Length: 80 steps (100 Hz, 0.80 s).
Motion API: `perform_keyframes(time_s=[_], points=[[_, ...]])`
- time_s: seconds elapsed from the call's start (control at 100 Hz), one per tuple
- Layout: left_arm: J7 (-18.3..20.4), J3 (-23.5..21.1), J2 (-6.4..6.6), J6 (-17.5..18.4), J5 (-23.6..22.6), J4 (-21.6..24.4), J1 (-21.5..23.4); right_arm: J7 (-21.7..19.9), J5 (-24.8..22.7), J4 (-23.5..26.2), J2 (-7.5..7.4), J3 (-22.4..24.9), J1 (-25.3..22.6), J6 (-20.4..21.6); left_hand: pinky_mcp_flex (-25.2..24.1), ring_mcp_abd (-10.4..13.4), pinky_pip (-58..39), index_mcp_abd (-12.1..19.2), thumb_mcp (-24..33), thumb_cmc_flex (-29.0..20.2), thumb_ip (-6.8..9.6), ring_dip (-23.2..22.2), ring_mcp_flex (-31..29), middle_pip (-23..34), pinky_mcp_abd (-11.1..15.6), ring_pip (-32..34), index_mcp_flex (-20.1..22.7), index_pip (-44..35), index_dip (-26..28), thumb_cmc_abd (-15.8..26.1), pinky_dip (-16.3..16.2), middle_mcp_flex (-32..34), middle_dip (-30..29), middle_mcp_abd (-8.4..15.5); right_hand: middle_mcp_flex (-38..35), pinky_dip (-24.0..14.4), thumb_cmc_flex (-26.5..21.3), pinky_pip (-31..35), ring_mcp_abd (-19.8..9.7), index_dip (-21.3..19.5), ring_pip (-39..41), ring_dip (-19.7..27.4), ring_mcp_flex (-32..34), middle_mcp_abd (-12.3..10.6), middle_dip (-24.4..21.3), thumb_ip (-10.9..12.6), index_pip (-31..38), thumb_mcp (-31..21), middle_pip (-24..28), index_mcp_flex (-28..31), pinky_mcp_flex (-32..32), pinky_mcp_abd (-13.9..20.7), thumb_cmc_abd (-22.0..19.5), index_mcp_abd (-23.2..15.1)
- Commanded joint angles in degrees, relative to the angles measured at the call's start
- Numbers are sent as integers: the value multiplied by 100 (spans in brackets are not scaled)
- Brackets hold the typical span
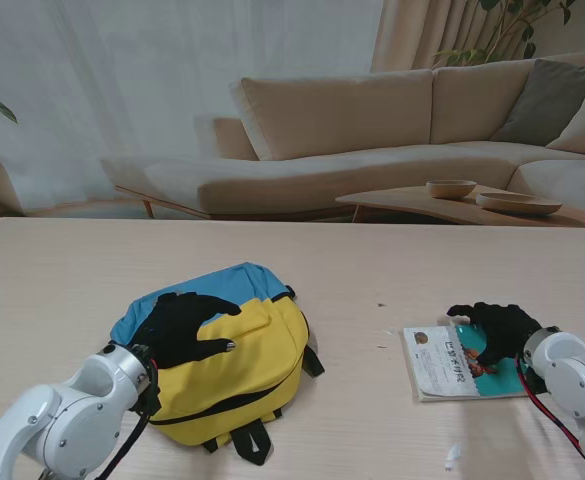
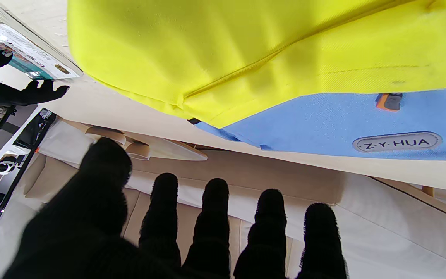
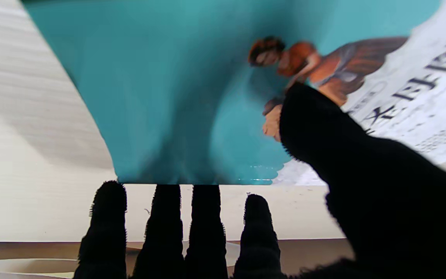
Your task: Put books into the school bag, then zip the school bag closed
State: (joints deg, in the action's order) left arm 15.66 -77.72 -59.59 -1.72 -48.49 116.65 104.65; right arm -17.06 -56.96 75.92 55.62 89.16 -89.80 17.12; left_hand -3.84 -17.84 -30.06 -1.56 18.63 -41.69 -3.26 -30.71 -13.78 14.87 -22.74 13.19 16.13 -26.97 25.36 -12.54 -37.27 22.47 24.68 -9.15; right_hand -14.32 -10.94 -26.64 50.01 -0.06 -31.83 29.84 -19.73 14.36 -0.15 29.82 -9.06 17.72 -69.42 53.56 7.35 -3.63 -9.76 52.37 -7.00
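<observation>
School bag (image 1: 234, 350) lies flat, blue top pointing away; book (image 1: 450, 362) beside it.

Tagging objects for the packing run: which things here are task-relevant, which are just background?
Job:
- school bag, yellow and blue, lying on the table
- book with teal cover, to the bag's right
- left hand, over the bag
- right hand, over the book

Lying about:
- two bowls on the coffee table
- sofa
</observation>
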Motion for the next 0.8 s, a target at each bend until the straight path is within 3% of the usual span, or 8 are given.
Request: perform_keyframes(time_s=[0.0, 0.28, 0.45, 0.51, 0.56, 0.68, 0.75, 0.79], points=[[74, -14, -37, 19, -12, 75, 70, -69, -72, -73, 80, -80, -119, -2, -82, 161, 264, -64, 122, 20, 184, 72, 163, 56, 145, -154, -239, 52, -30, 22, -73, -219, 71, 151, -423, -118, -399, 202, -118, 190, 603, -315, 324, -460, 618, 86, 301, -230, 925, -45, -28, -190, 225, 147], [95, -49, -30, 82, -90, 92, 109, 255, -154, -105, 110, -121, -185, -10, -99, 185, 304, -67, 129, 42, 177, 60, 211, 10, 167, -149, -276, 69, -35, -20, -68, -312, 74, 176, -799, -320, -673, 509, -219, 520, 2090, -1042, 580, -840, 1712, 100, 1043, -503, 1637, 139, -194, -247, 331, 317], [99, -59, -29, 104, -125, 93, 118, 398, -233, -154, 116, -172, -176, -33, -100, 189, 322, -65, 148, 49, 175, 50, 223, 17, 182, -133, -288, 73, -33, -46, -73, -329, 98, 179, -1536, -468, -1029, 727, -269, 745, 3122, -1550, 1093, -1138, 2762, 118, 1387, -732, 1955, 414, -369, -384, 444, 388], [101, -60, -28, 105, -140, 93, 117, 406, -208, -179, 119, -192, -167, -55, -104, 212, 327, -64, 157, 49, 174, 61, 262, 17, 188, -154, -289, 75, -33, -58, -76, -337, 103, 174, -1897, -523, -1302, 806, -279, 853, 3407, -1686, 1363, -1204, 3137, -325, 1500, -747, 2064, 566, -475, -464, 501, 417], [109, -61, -26, 107, -149, 92, 115, 417, -174, -189, 124, -203, -168, -78, -105, 257, 331, -63, 163, 54, 173, 82, 345, 16, 186, -201, -299, 79, -34, -62, -78, -342, 107, 179, -2194, -566, -1518, 883, -260, 907, 3551, -1687, 1628, -1248, 3304, -532, 1598, -765, 2193, 734, -563, -540, 535, 434], [135, -63, -22, 118, -166, 86, 102, 555, -155, -236, 141, -242, -162, -115, -103, 263, 340, -57, 179, 61, 170, 109, 346, 17, 198, -252, -310, 84, -35, -78, -85, -351, 115, 185, -3095, -677, -2024, 1068, 95, 1070, 4197, -1057, 2266, -1337, 3214, -653, 1952, -813, 2530, 1402, -880, -777, 497, 477], [147, -67, -20, 126, -174, 84, 98, 594, -96, -249, 154, -257, -161, -152, -112, 262, 353, -57, 184, 70, 168, 114, 345, 17, 205, -268, -311, 90, -38, -88, -86, -354, 118, 182, -3470, -707, -2095, 1139, 126, 1091, 4282, -957, 2633, -1342, 3043, -596, 2110, -817, 2627, 1806, -1052, -907, 308, 550], [154, -70, -18, 129, -182, 84, 98, 613, -58, -258, 161, -259, -158, -161, -114, 262, 361, -58, 191, 68, 168, 115, 349, 14, 206, -277, -306, 93, -40, -90, -85, -354, 118, 170, -3591, -710, -2101, 1147, 168, 1023, 4248, -903, 2793, -1299, 2918, -583, 2353, -775, 2658, 2350, -1112, -1007, 280, 402]])
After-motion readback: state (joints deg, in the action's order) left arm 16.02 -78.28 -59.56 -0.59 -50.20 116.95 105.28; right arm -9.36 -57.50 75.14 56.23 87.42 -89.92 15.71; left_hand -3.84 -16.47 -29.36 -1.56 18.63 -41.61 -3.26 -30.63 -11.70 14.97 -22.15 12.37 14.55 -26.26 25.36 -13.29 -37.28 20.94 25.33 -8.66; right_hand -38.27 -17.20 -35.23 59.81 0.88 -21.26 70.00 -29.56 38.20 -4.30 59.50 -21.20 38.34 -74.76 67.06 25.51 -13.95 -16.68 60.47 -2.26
